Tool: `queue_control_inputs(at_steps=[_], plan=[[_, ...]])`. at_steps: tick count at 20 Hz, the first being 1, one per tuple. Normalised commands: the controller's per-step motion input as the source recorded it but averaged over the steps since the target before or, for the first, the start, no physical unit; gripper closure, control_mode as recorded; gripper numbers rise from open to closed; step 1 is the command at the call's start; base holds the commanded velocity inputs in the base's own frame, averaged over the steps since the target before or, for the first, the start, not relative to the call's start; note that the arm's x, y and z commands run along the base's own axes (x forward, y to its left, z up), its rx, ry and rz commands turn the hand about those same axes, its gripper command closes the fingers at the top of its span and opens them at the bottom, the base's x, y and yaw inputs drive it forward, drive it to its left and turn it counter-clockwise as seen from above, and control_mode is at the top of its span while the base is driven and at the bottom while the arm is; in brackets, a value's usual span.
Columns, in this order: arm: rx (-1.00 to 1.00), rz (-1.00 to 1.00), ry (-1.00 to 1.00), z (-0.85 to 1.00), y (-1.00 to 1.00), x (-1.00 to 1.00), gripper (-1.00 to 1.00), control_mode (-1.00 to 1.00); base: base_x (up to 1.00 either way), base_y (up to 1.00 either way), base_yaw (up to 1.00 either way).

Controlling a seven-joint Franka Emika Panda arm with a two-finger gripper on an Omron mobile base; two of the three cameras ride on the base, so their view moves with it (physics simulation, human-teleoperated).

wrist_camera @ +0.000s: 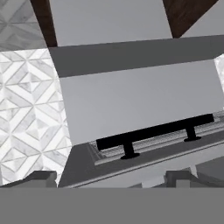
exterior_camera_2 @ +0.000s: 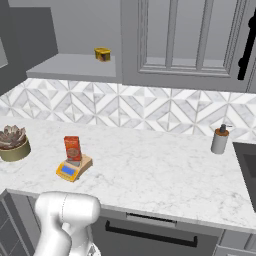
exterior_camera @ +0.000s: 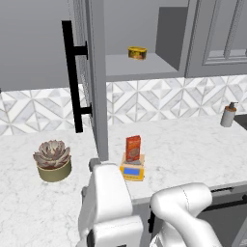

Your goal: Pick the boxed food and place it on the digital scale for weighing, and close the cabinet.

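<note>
The boxed food (exterior_camera: 133,148) (exterior_camera_2: 73,148), a red-orange carton, stands upright on the grey plate of the yellow-orange digital scale (exterior_camera: 132,171) (exterior_camera_2: 70,170) on the marble counter. The cabinet door (exterior_camera: 92,72) stands swung open, nearly edge-on in the left base view, its black bar handle (exterior_camera: 73,77) on the left side. In the hand view, rolled sideways, the door panel (wrist_camera: 131,100) and the handle (wrist_camera: 153,131) lie just ahead of my gripper (wrist_camera: 112,180). The gripper is open, its fingertips (wrist_camera: 41,178) wide apart with nothing between them and not touching the handle.
A squat yellow tin (exterior_camera: 137,53) (exterior_camera_2: 102,54) sits on the open cabinet's shelf. A potted succulent (exterior_camera: 52,159) (exterior_camera_2: 12,142) stands left of the scale. A soap dispenser (exterior_camera: 228,115) (exterior_camera_2: 219,140) stands at the right by the sink edge (exterior_camera_2: 247,165).
</note>
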Motion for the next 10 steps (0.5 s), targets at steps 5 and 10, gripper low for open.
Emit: queue_control_inputs(at_steps=[5, 10], plan=[[0.00, -0.02, -0.01, -0.35, 0.11, 0.81, -1.00, -1.00, 0.00, 0.00, 0.00], [-0.01, -0.07, 0.00, -0.55, 0.45, 0.94, -1.00, -1.00, 0.00, 0.00, 0.00]])
